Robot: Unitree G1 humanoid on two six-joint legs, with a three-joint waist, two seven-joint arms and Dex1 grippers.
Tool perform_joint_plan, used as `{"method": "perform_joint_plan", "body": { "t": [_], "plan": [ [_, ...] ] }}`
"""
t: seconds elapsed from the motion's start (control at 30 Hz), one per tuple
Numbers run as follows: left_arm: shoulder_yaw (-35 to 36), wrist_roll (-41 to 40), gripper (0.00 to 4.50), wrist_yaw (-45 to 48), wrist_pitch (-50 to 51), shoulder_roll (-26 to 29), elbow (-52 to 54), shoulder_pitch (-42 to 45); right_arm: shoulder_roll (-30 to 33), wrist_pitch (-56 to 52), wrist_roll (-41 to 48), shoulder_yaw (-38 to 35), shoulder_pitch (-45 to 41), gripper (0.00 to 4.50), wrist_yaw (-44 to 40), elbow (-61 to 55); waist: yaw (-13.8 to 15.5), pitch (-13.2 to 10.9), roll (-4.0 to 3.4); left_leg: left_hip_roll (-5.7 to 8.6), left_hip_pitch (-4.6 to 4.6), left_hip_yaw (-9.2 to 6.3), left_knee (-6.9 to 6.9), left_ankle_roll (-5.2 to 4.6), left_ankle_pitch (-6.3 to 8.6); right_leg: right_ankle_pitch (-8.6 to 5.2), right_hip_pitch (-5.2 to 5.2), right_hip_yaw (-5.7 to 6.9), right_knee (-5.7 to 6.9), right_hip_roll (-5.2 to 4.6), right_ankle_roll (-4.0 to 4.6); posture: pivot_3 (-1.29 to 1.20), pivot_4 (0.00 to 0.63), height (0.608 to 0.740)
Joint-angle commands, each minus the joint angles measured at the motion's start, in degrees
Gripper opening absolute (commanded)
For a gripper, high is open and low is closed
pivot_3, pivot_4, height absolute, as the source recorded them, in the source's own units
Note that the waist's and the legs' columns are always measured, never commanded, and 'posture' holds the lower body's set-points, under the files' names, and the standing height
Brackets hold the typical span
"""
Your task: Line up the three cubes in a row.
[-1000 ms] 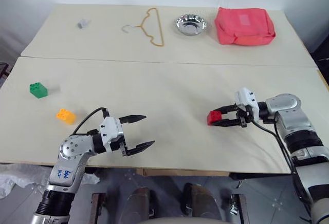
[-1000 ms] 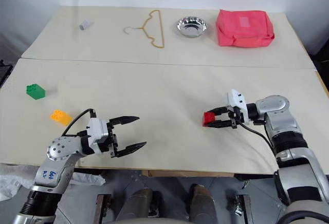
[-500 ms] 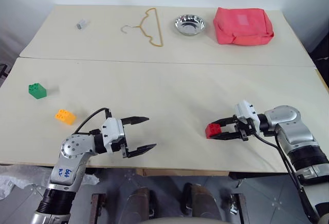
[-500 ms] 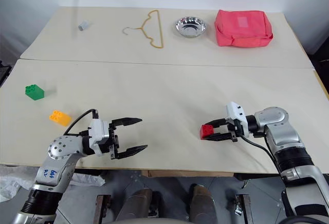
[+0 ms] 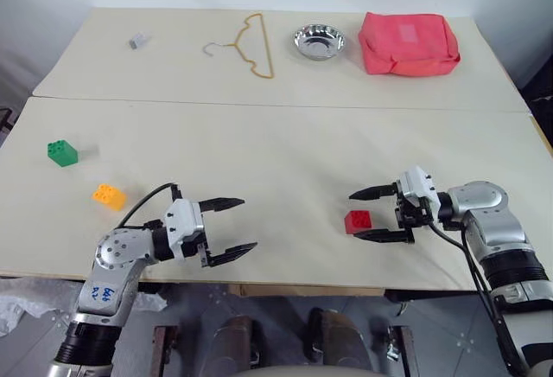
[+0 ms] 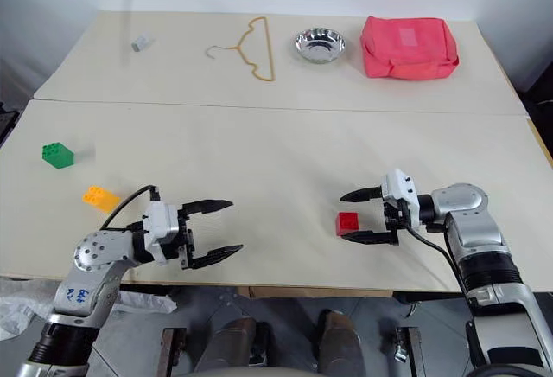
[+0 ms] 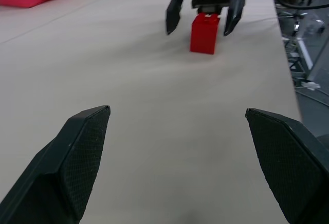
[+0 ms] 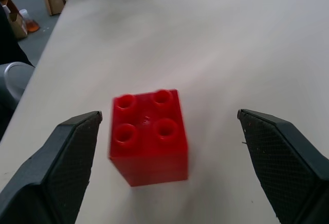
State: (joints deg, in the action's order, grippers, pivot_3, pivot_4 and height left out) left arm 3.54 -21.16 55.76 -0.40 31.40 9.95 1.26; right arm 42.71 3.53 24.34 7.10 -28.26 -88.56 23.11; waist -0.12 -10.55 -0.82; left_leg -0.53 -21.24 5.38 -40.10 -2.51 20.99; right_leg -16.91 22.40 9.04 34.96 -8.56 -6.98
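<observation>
Three studded plastic cubes look light, rigid and slick-sided. We judge opposite flat sides grip best; the red cube (image 5: 358, 220) stands between our released right end effector's (image 5: 370, 214) fingers.

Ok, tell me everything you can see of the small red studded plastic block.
The small red studded plastic block is glossy and cube-like, with four round studs on top. It stands upright on the beige table, near its front edge, between the open right gripper's black fingers, which stand clear of both its sides.
</observation>
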Motion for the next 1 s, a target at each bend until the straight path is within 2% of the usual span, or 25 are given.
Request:
{"method": "perform_joint_plan", "body": {
  "t": [0.03,0.17,0.3,0.53,0.67,0.83,0.93,1.0],
  "plan": [
    [6.0,-1.5,4.50,-5.2,-1.4,-1.1,4.4,-5.4,1.8,-3.6,5.1,-3.0,0.2,4.46,-3.9,-7.7,-0.1,0.0,0.00,-0.02,-0.01,0.00,0.01,0.00,0.00,0.00,0.00,0.00,-0.01,0.00,0.00,0.00,0.150,0.740],
    [15.0,-3.4,4.50,-17.2,-1.7,-8.9,9.1,-15.2,-0.9,-5.7,10.0,-5.8,0.4,4.46,-2.0,-13.0,0.0,0.0,0.03,-0.05,0.03,-0.01,0.02,0.02,0.02,0.00,-0.03,-0.02,-0.06,-0.02,0.00,0.00,0.150,0.740],
    [19.1,-1.6,4.50,-23.5,-4.1,-15.1,13.4,-25.5,-4.5,-4.0,10.0,-6.2,0.8,4.46,-0.1,-14.3,0.2,0.0,0.23,-0.06,0.07,-0.05,0.00,0.02,0.03,0.01,-0.11,-0.02,-0.11,-0.04,0.01,0.00,0.150,0.740],
    [32.3,-4.7,4.50,-36.9,-7.1,-24.9,9.8,-33.4,-8.9,-10.8,12.9,-7.4,1.6,4.46,5.7,-19.9,0.3,0.0,0.26,-0.10,0.05,-0.10,0.00,0.01,0.11,0.04,-0.13,-0.15,-0.24,-0.12,0.07,0.00,0.150,0.740],
    [36.7,-6.8,4.50,-38.3,-8.4,-26.9,4.6,-35.7,-10.7,-9.2,11.9,-7.5,3.5,4.46,6.8,-21.3,0.1,0.0,0.26,-0.13,0.03,-0.02,0.00,-0.11,0.27,0.05,-0.16,-0.08,-0.42,-0.10,0.07,0.00,0.150,0.740],
    [37.1,-9.7,4.50,-43.3,-6.4,-27.1,7.2,-32.0,-11.2,-6.4,10.7,-8.9,3.8,4.46,7.3,-20.6,0.1,0.0,0.26,-0.10,0.03,0.12,-0.01,-0.24,0.37,0.10,-0.16,0.00,-0.52,-0.11,-0.02,0.00,0.150,0.740],
    [36.8,-11.3,4.50,-48.7,-2.2,-25.1,11.2,-28.5,-10.5,-4.5,9.7,-9.2,4.7,4.46,6.2,-20.3,0.2,0.0,0.27,-0.09,0.02,0.09,0.00,-0.26,0.38,0.11,-0.17,-0.09,-0.56,-0.13,-0.04,0.00,0.150,0.740],
    [36.4,-11.3,4.50,-51.7,3.6,-21.9,13.4,-26.2,-10.5,-4.1,9.5,-9.6,4.8,4.46,6.5,-20.0,0.1,0.0,0.38,-0.11,0.03,0.00,-0.02,-0.25,0.38,0.11,-0.23,-0.10,-0.55,-0.11,-0.03,0.00,0.150,0.740]
  ]
}}
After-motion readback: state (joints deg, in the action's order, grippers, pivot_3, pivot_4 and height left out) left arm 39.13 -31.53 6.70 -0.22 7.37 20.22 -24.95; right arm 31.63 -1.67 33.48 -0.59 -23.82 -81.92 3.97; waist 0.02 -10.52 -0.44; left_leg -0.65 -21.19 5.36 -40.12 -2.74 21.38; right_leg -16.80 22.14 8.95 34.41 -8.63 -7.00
